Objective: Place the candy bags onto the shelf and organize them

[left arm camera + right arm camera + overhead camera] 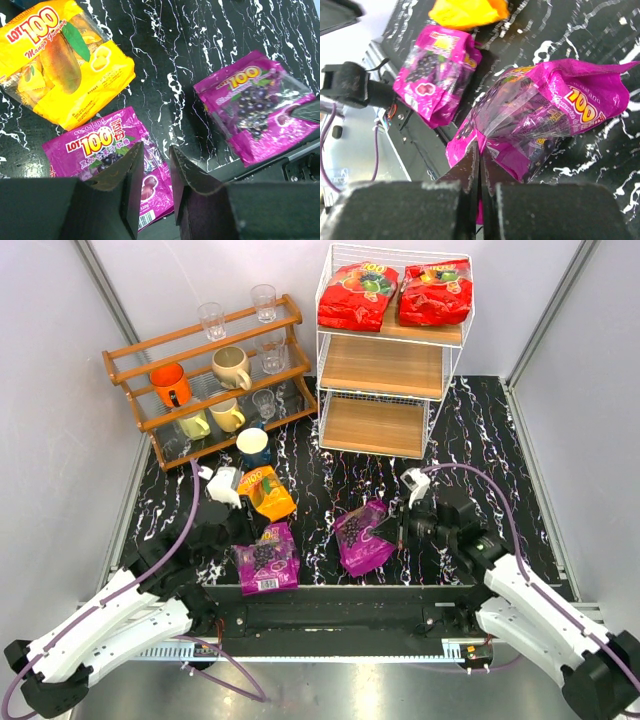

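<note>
Currently: purple candy bag (545, 110), in front of the shelf (380, 365), right gripper (480, 150) jaws closed on a fold of its front face. Judged light, soft, slippery; seam the surest hold. Second purple bag (95, 150), further left of shelf, under left gripper (156, 155), jaws narrowly parted, empty.

- A black surface (480, 440) veined with white is seen.
- A low brown wooden rack (160, 341) is set at its far left corner.
- Two clear glasses (211, 321) (264, 302) are placed on the top tier.
- An orange mug (170, 384), a cream mug (231, 367) and a glass (271, 352) are held on the middle tier.
- Two pale yellow mugs (194, 424) (228, 414) and a small glass (264, 403) are kept on the bottom tier.
- A dark blue cup (253, 447) is stood just before the rack.
</note>
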You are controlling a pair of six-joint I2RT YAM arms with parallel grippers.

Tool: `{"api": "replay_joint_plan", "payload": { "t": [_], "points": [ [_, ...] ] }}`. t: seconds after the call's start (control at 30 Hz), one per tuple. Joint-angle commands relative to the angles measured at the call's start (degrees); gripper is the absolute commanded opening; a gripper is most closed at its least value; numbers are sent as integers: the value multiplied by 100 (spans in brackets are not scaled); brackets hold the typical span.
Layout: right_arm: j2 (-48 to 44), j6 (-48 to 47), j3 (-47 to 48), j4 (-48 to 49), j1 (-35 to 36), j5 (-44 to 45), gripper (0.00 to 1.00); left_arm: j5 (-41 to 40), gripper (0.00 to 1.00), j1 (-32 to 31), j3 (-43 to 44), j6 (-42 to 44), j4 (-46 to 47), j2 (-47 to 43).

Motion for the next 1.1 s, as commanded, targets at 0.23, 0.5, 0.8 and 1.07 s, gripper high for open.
{"api": "replay_joint_plan", "payload": {
  "t": [0.23, 0.5, 0.8, 1.07],
  "points": [
    [1498, 1704, 307, -496, 26, 2238, 56, 108, 31, 20, -81, -31, 280, -45],
    [1524, 1722, 431, -698, 26, 2802, 49, 99, 31, 20, -90, -48, 280, -36],
    [1655, 1792, -44, 312, 26, 1976, 45, 81, 31, 20, -125, -48, 289, -63],
    [1718, 1590, -18, 611, 17, 1432, 0, 134, 31, 20, -151, -57, 359, -36]
  ]
}}
